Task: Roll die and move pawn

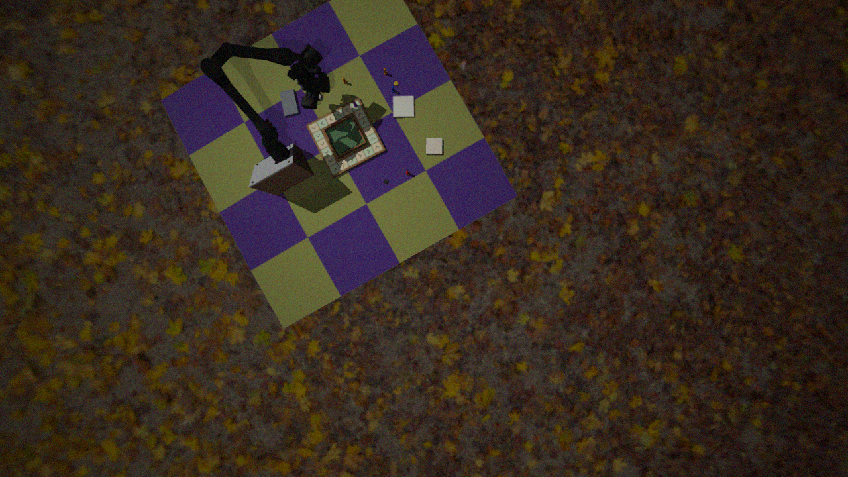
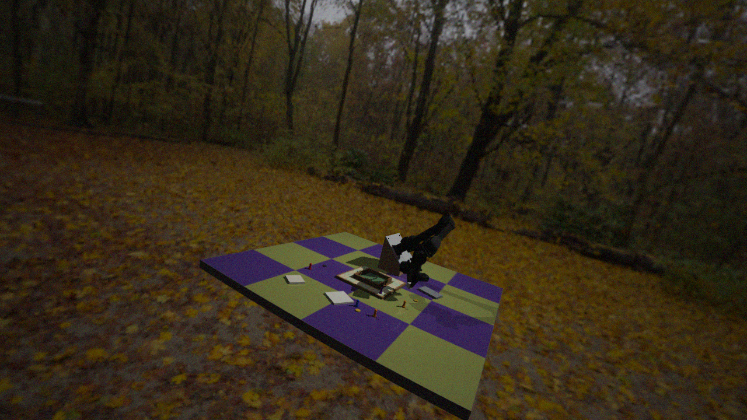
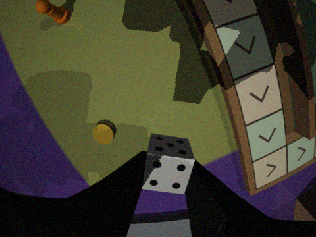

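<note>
While the arm bends over the checkered table (image 1: 356, 249) in the top view, its gripper (image 1: 311, 99) sits just beside the board (image 1: 322, 125), near a grey slab (image 1: 288, 102). From the exterior view, the gripper (image 2: 412, 279) hangs low at the board's (image 2: 351, 275) right side. Through the wrist camera, the fingers are closed on the die (image 3: 168, 168), its four-pip face showing, near a yellow disc (image 3: 104, 133) and an orange pawn (image 3: 52, 10).
</note>
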Motion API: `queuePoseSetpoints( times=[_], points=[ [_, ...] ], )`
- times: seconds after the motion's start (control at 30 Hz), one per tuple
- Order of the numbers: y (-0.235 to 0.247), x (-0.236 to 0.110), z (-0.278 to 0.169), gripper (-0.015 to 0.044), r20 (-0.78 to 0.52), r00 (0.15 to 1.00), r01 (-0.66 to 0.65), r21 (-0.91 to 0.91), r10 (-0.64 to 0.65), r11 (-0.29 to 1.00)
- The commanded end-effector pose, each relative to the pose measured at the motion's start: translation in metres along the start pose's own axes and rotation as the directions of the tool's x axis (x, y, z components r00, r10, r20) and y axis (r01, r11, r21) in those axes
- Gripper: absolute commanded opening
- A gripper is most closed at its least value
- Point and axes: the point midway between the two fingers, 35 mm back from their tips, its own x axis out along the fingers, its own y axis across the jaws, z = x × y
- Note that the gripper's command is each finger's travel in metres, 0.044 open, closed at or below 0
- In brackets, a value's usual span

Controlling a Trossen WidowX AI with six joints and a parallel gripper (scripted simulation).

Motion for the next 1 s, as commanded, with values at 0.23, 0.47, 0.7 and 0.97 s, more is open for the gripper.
queuePoseSetpoints(
  times=[0.23,0.47,0.7,0.97],
  points=[
    [-0.002,-0.069,-0.008,0.0,-0.004,1.0,-0.009,-0.004,0.009,1.0],
    [-0.005,-0.077,-0.006,0.0,-0.003,1.0,-0.01,0.017,0.01,1.0],
    [-0.031,-0.067,0.036,0.0,0.009,1.0,0.001,0.222,-0.003,0.975],
    [-0.071,-0.059,0.078,0.0,0.023,1.0,0.0,0.438,-0.011,0.899]
  ],
)
